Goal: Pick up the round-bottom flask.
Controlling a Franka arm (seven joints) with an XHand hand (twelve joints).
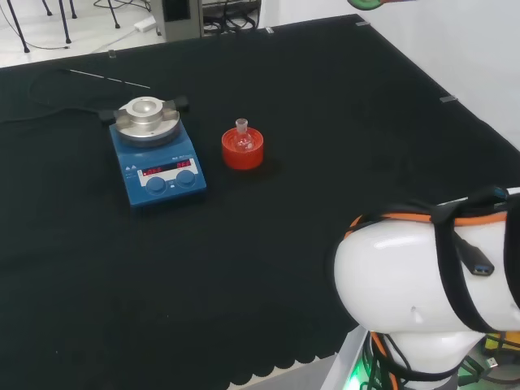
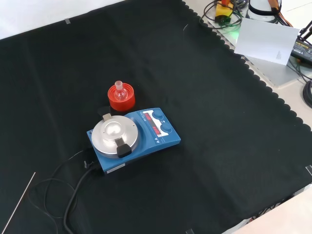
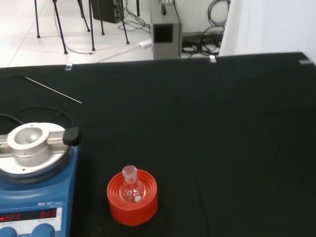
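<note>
So the small clear glass round-bottom flask (image 1: 242, 138) is sitting upright in a red ribbed ring stand (image 1: 243, 153), neck pointing up, out on the black cloth (image 1: 341, 146) covering the bench. Nothing is touching it. In the head view the stand is just to the right of a blue hotplate stirrer with a round silver metal top (image 1: 156, 151), near it but with a strip of cloth between them. In the front view the same pair lines up differently: flask (image 2: 120, 90) in its red stand (image 2: 121, 98) sits just behind the stirrer (image 2: 133, 137), almost at its back edge.

The stirrer has a red lit display and two blue knobs on its front panel, and a black cable (image 2: 68, 187) trails off it in loops across the cloth. There's also a thin metal rod (image 1: 108, 79) lying flat on the cloth well behind the stirrer in the head view.

As for the arm, its big white link with a black strap and orange cabling (image 1: 431, 276) bulks up at the lower right of the head view, at the near edge of the bench and well apart from the flask. I honestly can't tell what state the hand is in. The wrist view looks across the cloth at the flask (image 3: 131, 186) and red stand (image 3: 132, 197) from a way off, with the stirrer (image 3: 34, 168) beside them.
</note>
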